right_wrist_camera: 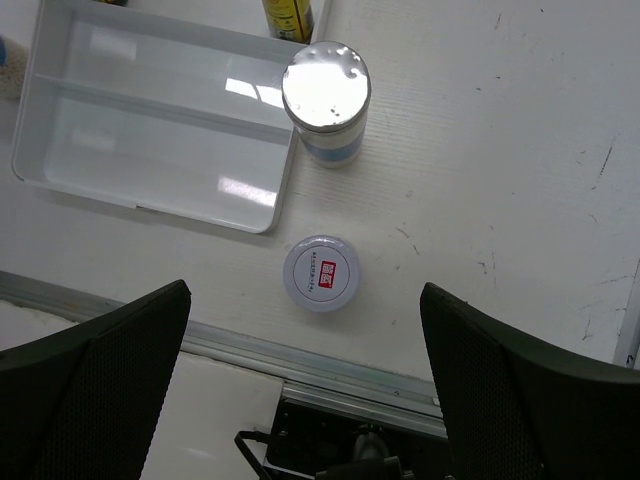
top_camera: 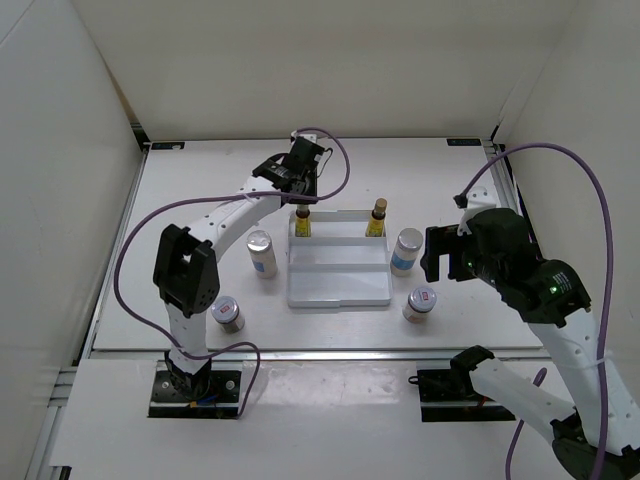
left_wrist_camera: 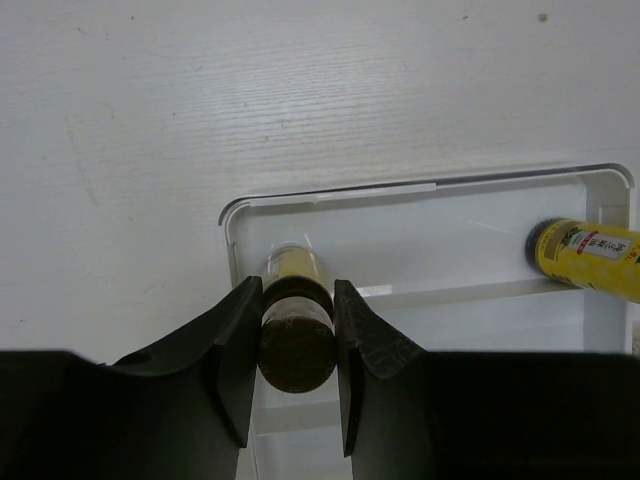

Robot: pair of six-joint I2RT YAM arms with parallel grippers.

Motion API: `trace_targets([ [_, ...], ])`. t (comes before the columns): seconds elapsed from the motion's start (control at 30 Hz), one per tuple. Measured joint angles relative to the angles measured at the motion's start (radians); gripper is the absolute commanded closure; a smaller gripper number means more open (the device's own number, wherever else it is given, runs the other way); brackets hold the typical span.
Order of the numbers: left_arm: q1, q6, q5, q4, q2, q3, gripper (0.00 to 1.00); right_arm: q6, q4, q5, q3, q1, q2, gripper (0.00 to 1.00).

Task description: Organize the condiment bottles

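Note:
My left gripper is shut on the tan cap of a slim dark brown bottle. This bottle stands upright in the back left corner of the white tray. The second slim brown bottle stands in the back right corner. My right gripper is open and empty, hovering above a squat red-marked jar. A silver-lidded cylinder stands by the tray's right side. Another cylinder and another jar stand left of the tray.
The tray's middle and front compartments hold nothing. A metal rail runs along the table's near edge, just below the right jar. White walls enclose the table at the back and both sides.

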Motion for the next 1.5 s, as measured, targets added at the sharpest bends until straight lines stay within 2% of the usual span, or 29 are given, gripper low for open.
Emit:
trace_targets([
  [0.07,0.0,-0.003,-0.013,0.014,0.003,0.0,0.89,0.0,0.0,0.0,0.0,0.0,-0.002,0.01],
  [0.17,0.0,-0.003,-0.031,0.024,0.005,-0.002,0.84,0.0,0.0,0.0,-0.001,0.0,-0.002,0.01],
  [0.27,0.0,-0.003,-0.045,0.028,0.007,-0.002,0.71,0.0,0.0,0.0,-0.001,0.0,-0.002,0.01],
  [0.4,0.0,-0.002,-0.054,0.038,0.013,-0.002,0.44,0.0,0.0,0.0,-0.001,0.0,-0.002,0.01],
  [0.43,0.0,0.0,-0.056,0.041,0.014,-0.002,0.3,0.0,0.0,0.0,-0.002,0.0,-0.002,0.01],
  [0.5,0.0,0.002,-0.059,0.05,0.015,-0.002,0.23,0.0,0.0,0.0,-0.002,0.0,-0.002,0.01],
  [0.6,0.0,-0.003,-0.067,0.058,0.016,-0.002,0.04,0.002,0.0,0.001,-0.002,0.0,-0.002,0.01],
  [0.63,0.0,0.0,-0.067,0.058,0.016,-0.002,0.04,0.006,-0.001,0.003,-0.002,0.0,-0.002,0.01],
  [0.67,0.0,0.0,-0.068,0.057,0.016,-0.002,0.0,0.015,-0.003,0.012,-0.002,0.0,-0.002,0.01],
  [0.93,0.0,0.014,-0.084,0.056,-0.002,-0.002,0.0,0.146,-0.02,0.081,-0.002,0.0,0.008,0.01],
  [1.03,0.0,0.02,-0.112,0.056,-0.045,-0.002,0.0,0.248,-0.022,0.126,-0.009,0.0,0.015,0.06],
  [1.07,0.0,0.024,-0.124,0.056,-0.071,-0.002,0.0,0.275,-0.021,0.139,-0.022,0.0,0.013,0.03],
  [1.1,0.0,0.03,-0.135,0.055,-0.101,-0.002,0.0,0.299,-0.019,0.149,-0.037,0.0,0.01,0.0],
  [1.27,0.0,0.055,-0.196,0.071,-0.309,-0.034,0.0,0.339,-0.016,0.159,-0.066,-0.001,0.011,0.0],
  [1.5,0.0,0.097,-0.304,0.132,-0.697,-0.273,0.0,0.34,0.003,0.171,-0.066,-0.001,0.118,0.0],
])
